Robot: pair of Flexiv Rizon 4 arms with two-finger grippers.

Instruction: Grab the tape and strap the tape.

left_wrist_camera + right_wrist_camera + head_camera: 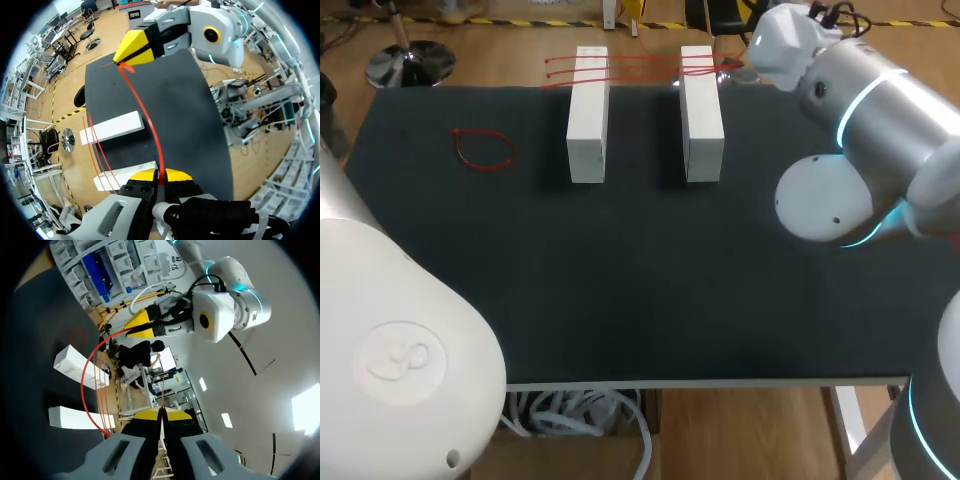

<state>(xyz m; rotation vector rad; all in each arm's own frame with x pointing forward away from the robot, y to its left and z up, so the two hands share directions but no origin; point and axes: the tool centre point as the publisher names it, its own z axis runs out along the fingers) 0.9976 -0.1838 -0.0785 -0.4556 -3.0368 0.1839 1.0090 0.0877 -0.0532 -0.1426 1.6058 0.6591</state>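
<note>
Tape [150, 125], a red strip, arcs above the table [620, 280] between the two grippers. In the head view a loose red loop [485, 150] lies at upper left. At upper middle stand a white block [588, 115] and a second block [702, 110], with red strands [630, 66] across their far ends. The left gripper [160, 176] is pinched tight on one tape end. The right gripper [161, 414] is closed just as tightly on the other end.
</note>
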